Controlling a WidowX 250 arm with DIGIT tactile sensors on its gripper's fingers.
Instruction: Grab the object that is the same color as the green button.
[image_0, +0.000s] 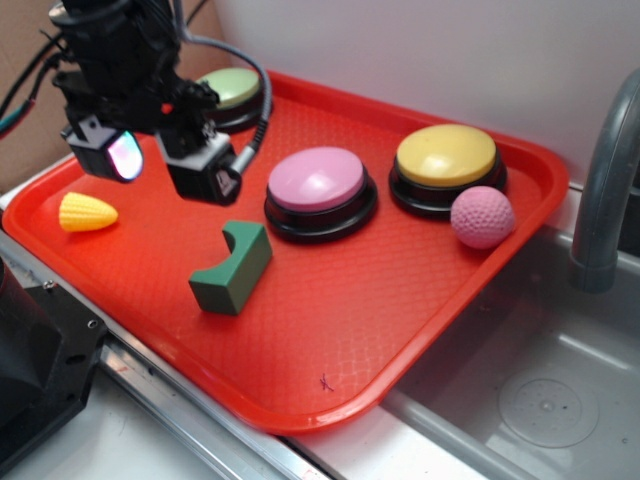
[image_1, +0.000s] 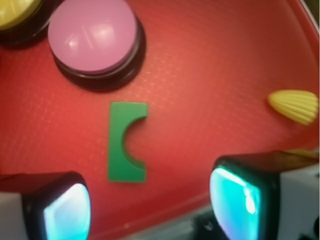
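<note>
On the red tray (image_0: 420, 300), the yellow corn toy (image_0: 86, 213) lies at the left, and the gripper (image_0: 160, 165) hangs above with its fingers (image_1: 65, 210) spread apart and empty. The dark green arched block (image_0: 232, 267) rests flat just right of and below it, untouched, in front of the pink button (image_0: 318, 190). The green button (image_0: 232, 92) sits at the back behind the arm.

White wall (image_0: 420, 60) is running behind; brown cardboard panel (image_0: 25, 60) is standing at left. Grey sink basin (image_0: 530, 390) with faucet (image_0: 605, 190) is sitting at right, metal counter edge (image_0: 150, 400) running below.
</note>
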